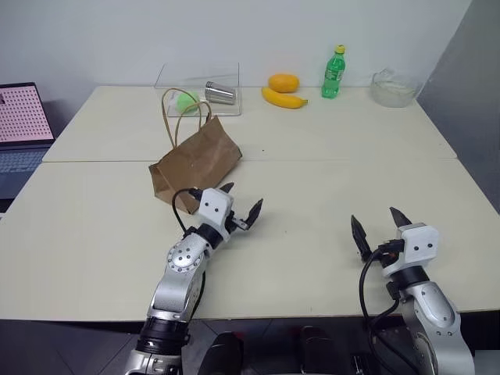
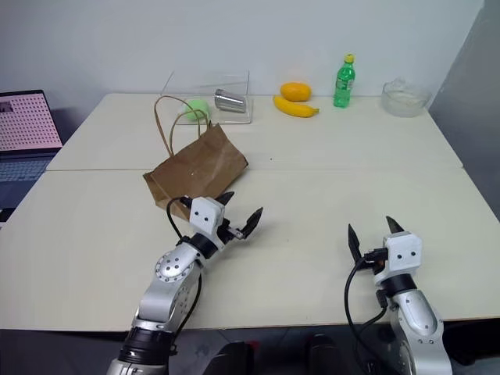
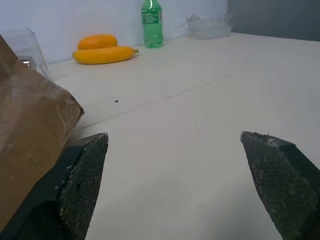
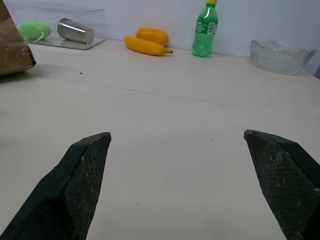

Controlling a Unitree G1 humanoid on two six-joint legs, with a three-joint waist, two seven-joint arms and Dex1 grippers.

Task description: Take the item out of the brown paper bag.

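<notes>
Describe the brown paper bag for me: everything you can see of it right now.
The brown paper bag is small, creased kraft paper, standing upright on the table, leaning a little, narrowing toward the top. Two thin tan loop handles arch up from it at the top. Its contents are hidden. The left gripper, open, sits just beside its near corner; contact is unclear.
</notes>
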